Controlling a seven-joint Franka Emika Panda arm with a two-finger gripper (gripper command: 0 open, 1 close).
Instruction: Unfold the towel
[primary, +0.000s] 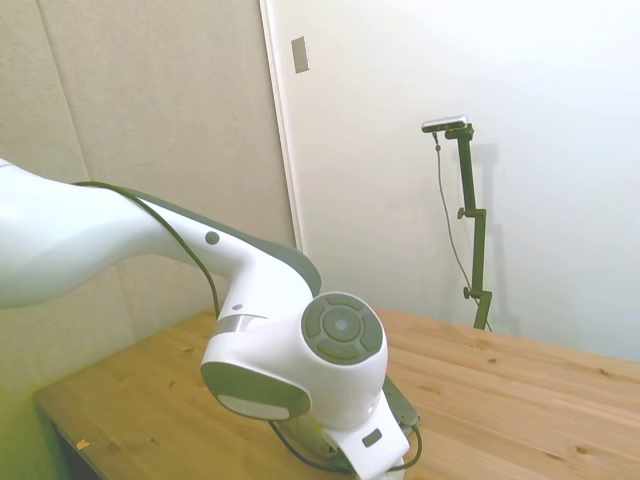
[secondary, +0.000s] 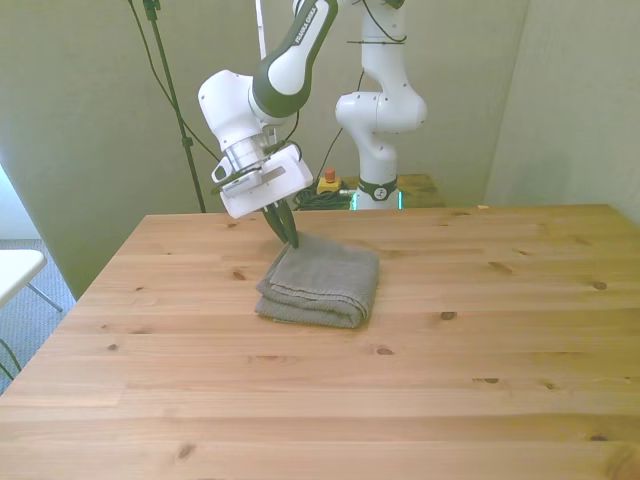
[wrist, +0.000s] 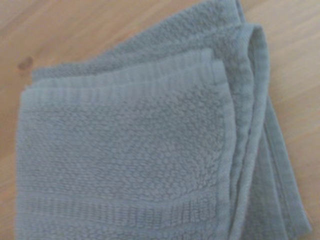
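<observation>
In the front view, going from left to right, the gripper (secondary: 288, 234) comes first, hanging from the white arm over the wooden table (secondary: 150, 350) with its 2 dark fingers pressed close together into a narrow point. Their tips sit right at the far corner of the towel (secondary: 322, 282) on the front view's left; whether any cloth is pinched between them cannot be told from here. The towel itself lies near the middle of the table, a little toward its far edge, folded into a thick, layered block and not yet opened. From the wrist camera the towel (wrist: 130, 155) shows a looped terry face with flat woven bands, and several hemmed edges stacked along one side.

It looks soft, limp and light, so it should drape and sag rather than hold any shape, and its rough pile should give good grip. The best hold is probably 1 layer only, at a free hemmed corner of the top flap. Catching 2 or more layers would likely lift the whole bundle instead of opening it.
</observation>
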